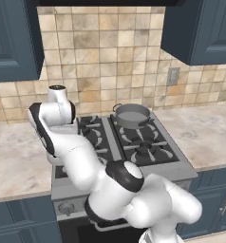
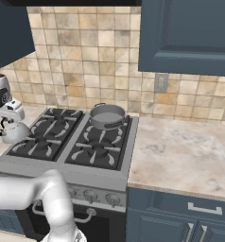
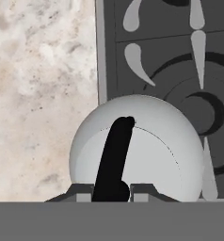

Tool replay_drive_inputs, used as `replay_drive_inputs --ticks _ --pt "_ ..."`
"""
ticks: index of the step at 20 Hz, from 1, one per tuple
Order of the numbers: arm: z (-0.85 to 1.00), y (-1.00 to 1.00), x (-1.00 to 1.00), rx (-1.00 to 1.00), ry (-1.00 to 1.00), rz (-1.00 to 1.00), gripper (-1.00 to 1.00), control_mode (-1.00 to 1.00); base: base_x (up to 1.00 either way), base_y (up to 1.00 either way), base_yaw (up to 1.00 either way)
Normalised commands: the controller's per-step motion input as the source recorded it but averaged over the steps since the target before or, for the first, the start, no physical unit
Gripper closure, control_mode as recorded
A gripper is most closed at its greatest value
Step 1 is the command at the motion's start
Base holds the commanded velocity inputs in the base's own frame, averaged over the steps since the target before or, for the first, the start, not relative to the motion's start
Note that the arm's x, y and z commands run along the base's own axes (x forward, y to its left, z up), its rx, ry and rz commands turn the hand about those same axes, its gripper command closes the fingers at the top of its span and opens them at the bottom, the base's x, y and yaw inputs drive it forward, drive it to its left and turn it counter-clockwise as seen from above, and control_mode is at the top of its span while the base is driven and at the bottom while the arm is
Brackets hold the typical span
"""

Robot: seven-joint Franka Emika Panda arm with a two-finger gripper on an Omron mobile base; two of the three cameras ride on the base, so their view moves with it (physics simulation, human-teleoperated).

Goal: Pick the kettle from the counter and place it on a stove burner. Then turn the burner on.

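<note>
Two base views; close hand view downward

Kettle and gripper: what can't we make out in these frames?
- Left base view: the arm's white links cover the front-left burner area.
- Right base view: kettle sits at the left edge, the hand above hiding its handle.
- Hand view: gripper fingertips cut off by the bottom band; kettle's underside and clearance hidden.

Legible markings — none. No text, label, brand, number or sign can be read on any surface in the three views — walls, cabinet fronts and appliance faces alike show plain rendered finishes.
</note>
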Motion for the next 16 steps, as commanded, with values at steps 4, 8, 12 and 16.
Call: replay_drive_inputs --ticks 4,8,12,16 --pt "0.01 -0.87 0.0 0.0 -0.16 -0.07 1.0 -1.0 0.0 0.0 0.0" --pt "0.0 -0.41 0.11 0.0 -0.17 0.0 1.0 -1.0 0.0 0.0 0.0" --pt "-0.01 -0.12 0.21 0.0 -0.03 0.0 1.0 -1.0 0.0 0.0 0.0" --pt "-0.04 -0.1 0.25 0.0 -0.02 0.0 1.0 -1.0 0.0 0.0 0.0"
